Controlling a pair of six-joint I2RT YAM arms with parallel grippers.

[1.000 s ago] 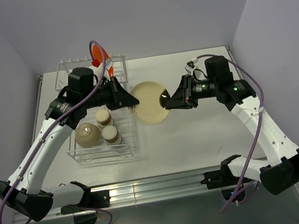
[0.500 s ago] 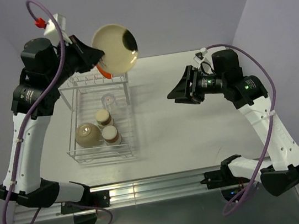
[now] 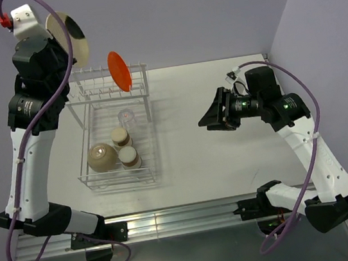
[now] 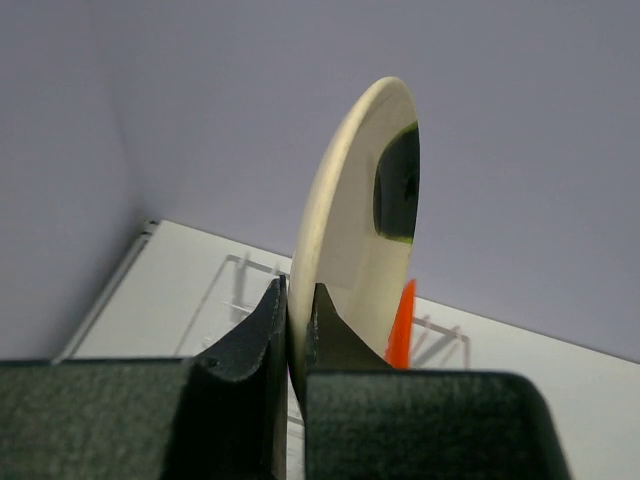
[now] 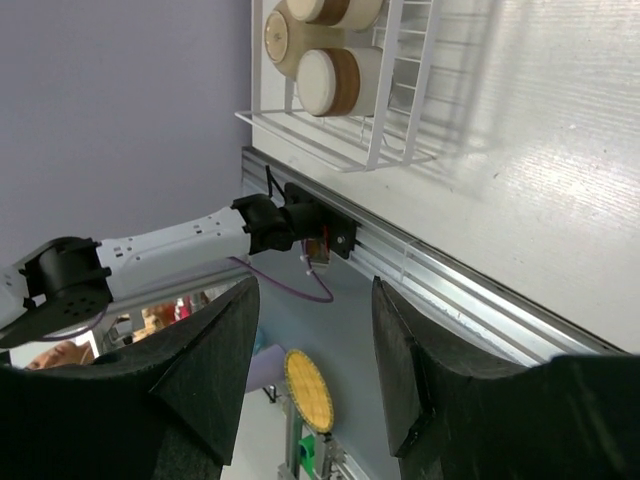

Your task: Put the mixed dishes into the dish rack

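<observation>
Left wrist | left jaws clamped on cream plate (image 4: pixel 350 250) rim | right jaws spread wide, empty

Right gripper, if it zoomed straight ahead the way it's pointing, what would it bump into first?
Most likely the dish rack. The right gripper, open and empty, points left across the table at the rack's side. If it tilts downward it could meet the table first; depth is hard to judge.
</observation>
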